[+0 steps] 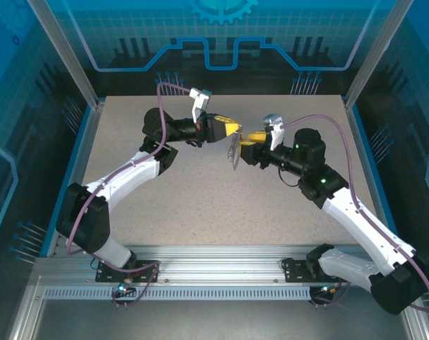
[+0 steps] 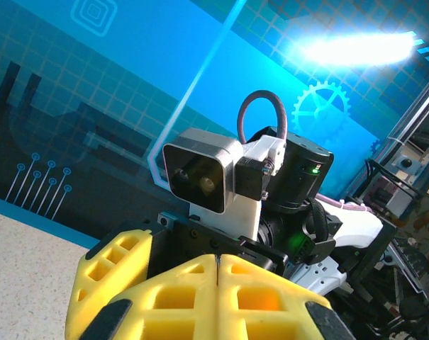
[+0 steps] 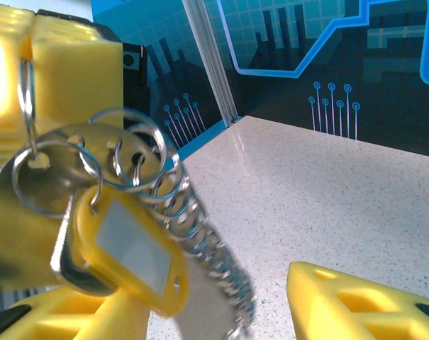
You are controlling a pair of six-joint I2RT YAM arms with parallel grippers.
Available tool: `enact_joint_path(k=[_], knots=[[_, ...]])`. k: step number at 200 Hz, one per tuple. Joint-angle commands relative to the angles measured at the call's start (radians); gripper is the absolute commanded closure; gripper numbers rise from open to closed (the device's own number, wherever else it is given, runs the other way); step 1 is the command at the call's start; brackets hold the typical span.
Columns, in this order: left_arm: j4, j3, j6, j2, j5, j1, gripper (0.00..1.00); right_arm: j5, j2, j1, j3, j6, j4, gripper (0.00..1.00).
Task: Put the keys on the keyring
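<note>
Above the middle of the table (image 1: 200,219), somewhat nearer its far edge than its near one, the two hands meet tip to tip, well inside the left and right edges. The left hand (image 1: 230,130) comes in from the left with its yellow fingers (image 2: 179,297) pressed together, the seam between them closed in its own wrist view. In the right wrist view a thin silver ring of the keyring (image 3: 164,184) runs up into those closed tips, so this hand appears to pinch it. From there the bunch hangs free in the air: a chain of linked silver rings, a blurred grey strap below them, and a yellow plastic key (image 3: 129,248) tag hooked on by a ring. The right hand (image 1: 252,140) faces it from the right with fingers spread, one at each lower corner of its wrist view. The bunch hangs just in front of the finger on that view's left; whether they touch I cannot tell. Speckled table surface stretches from beneath the hands to every edge, bounded at the far corners by aluminium posts (image 1: 76,60) and blue panel walls (image 1: 221,42).
</note>
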Motion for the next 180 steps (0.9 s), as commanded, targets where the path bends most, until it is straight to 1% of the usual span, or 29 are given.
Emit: enact_joint_path(k=[1,19,40,77,109,144,180], knots=[[0.051,0.037,-0.004,0.007,0.014,-0.01,1.0,0.013,0.007,0.012,0.042,-0.026,0.019,0.47],[0.052,0.037,-0.004,0.01,0.015,-0.011,1.0,0.016,0.008,0.014,0.047,-0.032,0.019,0.48],[0.058,0.034,-0.005,0.011,0.015,-0.013,1.0,0.014,0.008,0.015,0.056,-0.043,0.01,0.55],[0.055,0.033,-0.005,0.014,0.014,-0.013,1.0,0.008,-0.008,0.017,0.054,-0.066,-0.012,0.84],[0.042,0.03,0.007,0.012,0.011,-0.013,1.0,0.027,-0.036,0.016,0.06,-0.1,-0.072,1.0],[0.042,0.027,0.01,0.014,0.011,-0.013,1.0,0.056,-0.056,0.015,0.083,-0.138,-0.134,1.0],[0.041,0.026,0.016,0.012,0.0,-0.013,1.0,0.047,-0.053,0.017,0.117,-0.168,-0.181,1.0]])
